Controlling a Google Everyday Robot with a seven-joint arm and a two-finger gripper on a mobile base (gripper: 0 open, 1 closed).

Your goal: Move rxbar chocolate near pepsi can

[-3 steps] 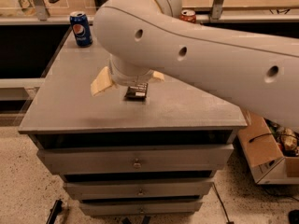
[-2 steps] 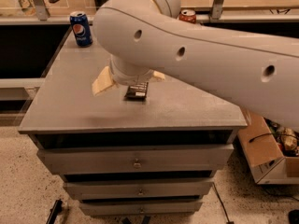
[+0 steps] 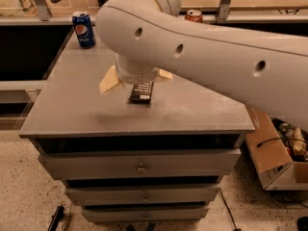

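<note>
Found the tool (image 3: 137,81) low over the middle of the tabletop (image 3: 62,114), released, with two tan fingers (image 3: 108,81) splayed wide to left and right and clamped on nothing. Saw the rxbar chocolate (image 3: 142,92) lying flat on the tabletop directly beneath, between those fingers, with the far end hidden under the wrist. Could not tell whether either finger touched it. Spotted the pepsi can (image 3: 83,29) upright at the far left corner, well apart from the bar. Noted a red can (image 3: 194,16) at the far right corner, mostly hidden behind the arm, no part of the job.

Judged the bar light, thin and fairly stiff, in a slick wrapper likely to skid rather than lift if pinched off-centre. Feared little worse than a crumpled wrapper. Thought it best to take hold across the narrow width at mid-length, with fingers brought down to the tabletop along both long sides. Expected the pepsi can to tip easily if bumped, so favoured setting the bar just beside it rather than against it.
</note>
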